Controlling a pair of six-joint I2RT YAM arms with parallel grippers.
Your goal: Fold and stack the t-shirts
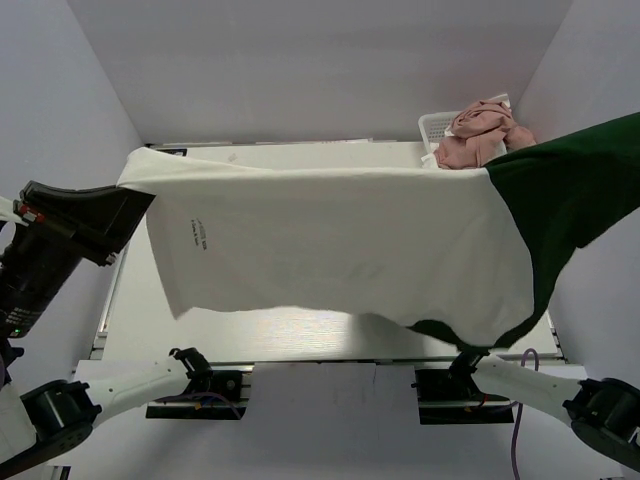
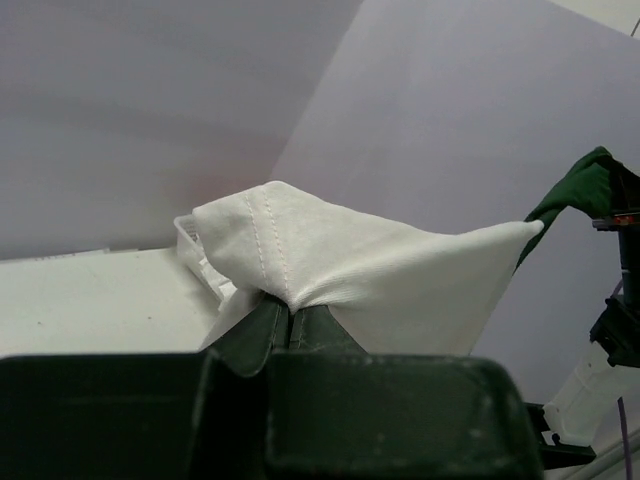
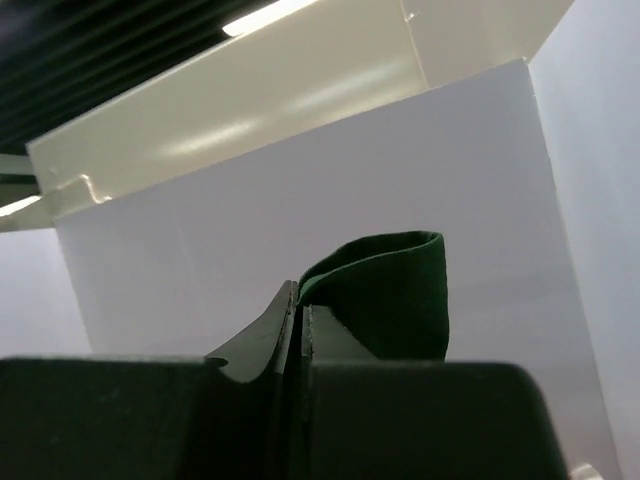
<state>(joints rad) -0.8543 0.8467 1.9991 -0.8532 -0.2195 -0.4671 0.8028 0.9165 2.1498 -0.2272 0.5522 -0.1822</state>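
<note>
top external view: the pale table (image 1: 300, 328) fills the middle of the scene. most of it is hidden under one big white t-shirt (image 1: 340, 240) that is stretched out in the air above it, pulled wide from left to right. the shirt's top edge runs almost straight between its two held ends. the rest hangs down like a curtain, with the lower hem sagging toward the near edge of the table. its dark green sleeve (image 1: 570, 180) takes up the right end and reaches the right edge of the picture.

the left arm (image 1: 70, 235), black and bulky, comes in from the left side, and the left gripper (image 1: 138, 192) is clamped on the white corner of the shirt there. the left wrist view shows that gripper (image 2: 290, 305) with its jaws pressed together on a stitched fold of white cloth. the right gripper (image 3: 298, 300) is outside the top view, but its own camera shows the jaws pinched tight on a fold of green cloth.

at the far right corner of the table sits a white plastic basket (image 1: 435, 125). crumpled pink shirts (image 1: 480, 135) are heaped in it and spill over its near side. a small line of dark print (image 1: 197, 232) marks the white cloth near its left end.
</note>
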